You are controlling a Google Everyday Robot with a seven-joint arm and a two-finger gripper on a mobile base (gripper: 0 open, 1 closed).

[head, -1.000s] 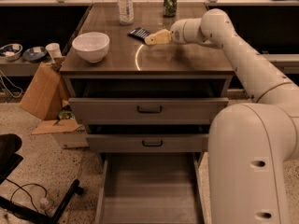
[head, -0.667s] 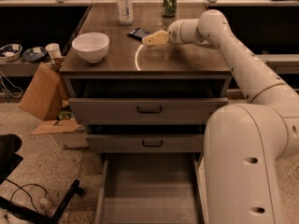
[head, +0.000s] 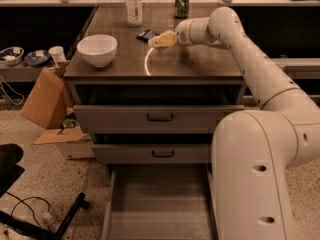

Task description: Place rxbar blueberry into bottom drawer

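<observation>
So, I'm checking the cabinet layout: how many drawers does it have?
3: top drawer under the countertop, middle drawer below it, bottom drawer pulled out at floor level. The gripper is over the countertop beside the rxbar blueberry.

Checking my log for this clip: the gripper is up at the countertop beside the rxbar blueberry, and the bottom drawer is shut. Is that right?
Not quite. The camera view shows the bottom drawer pulled open, not shut. The rest holds: the gripper is up at the countertop, beside the rxbar blueberry.
</observation>
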